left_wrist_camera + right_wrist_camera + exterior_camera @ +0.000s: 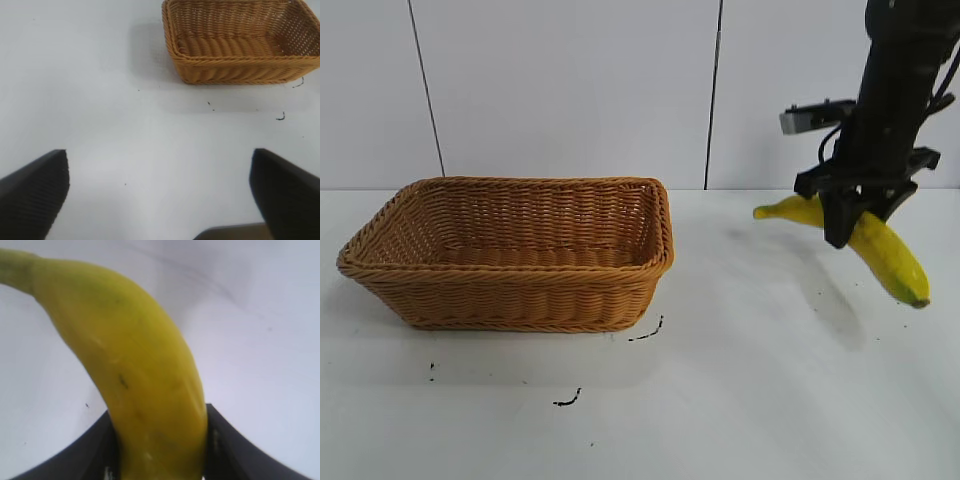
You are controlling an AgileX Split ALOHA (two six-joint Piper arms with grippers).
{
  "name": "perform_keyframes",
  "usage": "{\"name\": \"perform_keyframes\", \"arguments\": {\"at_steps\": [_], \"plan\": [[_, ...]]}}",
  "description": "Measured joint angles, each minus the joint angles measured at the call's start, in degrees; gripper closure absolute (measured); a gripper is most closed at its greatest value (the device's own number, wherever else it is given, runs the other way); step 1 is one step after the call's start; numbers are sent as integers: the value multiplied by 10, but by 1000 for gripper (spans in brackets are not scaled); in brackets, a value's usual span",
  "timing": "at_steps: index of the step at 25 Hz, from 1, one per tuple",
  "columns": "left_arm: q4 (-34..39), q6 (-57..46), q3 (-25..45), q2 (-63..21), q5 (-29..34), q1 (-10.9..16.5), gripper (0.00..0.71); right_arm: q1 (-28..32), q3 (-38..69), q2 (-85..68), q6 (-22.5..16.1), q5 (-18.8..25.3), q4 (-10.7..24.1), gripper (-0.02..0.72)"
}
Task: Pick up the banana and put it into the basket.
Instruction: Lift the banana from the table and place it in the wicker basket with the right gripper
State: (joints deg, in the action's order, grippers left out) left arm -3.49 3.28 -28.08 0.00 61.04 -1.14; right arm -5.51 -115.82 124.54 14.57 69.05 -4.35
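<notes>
- Grip confirmed: the right gripper (858,215), a black two-fingered claw, is clamped across the middle of the long, curved yellow banana (890,255), one finger on either side of the fruit, as the right wrist view also shows (150,390).
- The banana hangs clear of the white table (770,400); its stem end juts out from the claw toward the basket side, and its dark-tipped end droops below and away from the claw on the far side.
- The rectangular tan-brown woven wicker basket (510,290) with the braided rim stands well apart from the claw, lower down and off to the left-arm side. Nothing shows inside it.
- The left gripper (160,200) hangs over bare table away from the work, fingers spread wide, holding nothing; the basket lies ahead of it.
- A few small dark marks (567,400) on the table lie near the basket, between it and the camera.
- Step in hand, by my judgement: pick-up is complete and the carry is under way.
- Next move calls for travelling the claw sideways over the near rim, high enough that the drooping end clears the wicker, then lowering and releasing over the basket floor.
</notes>
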Motion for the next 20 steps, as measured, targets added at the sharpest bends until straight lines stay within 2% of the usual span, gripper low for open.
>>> {"name": "perform_keyframes", "arguments": {"at_steps": [7, 13, 17, 20], "plan": [[0, 0, 0, 0, 0, 0, 15, -36, -82, 3, 0, 7, -2, 384], [0, 0, 0, 0, 0, 0, 15, -97, -159, 31, 17, 7, 2, 384], [0, 0, 0, 0, 0, 0, 15, -147, -184, 56, 49, -13, 2, 384], [0, 0, 0, 0, 0, 0, 15, -191, -192, 69, 94, -47, 4, 384]]}}
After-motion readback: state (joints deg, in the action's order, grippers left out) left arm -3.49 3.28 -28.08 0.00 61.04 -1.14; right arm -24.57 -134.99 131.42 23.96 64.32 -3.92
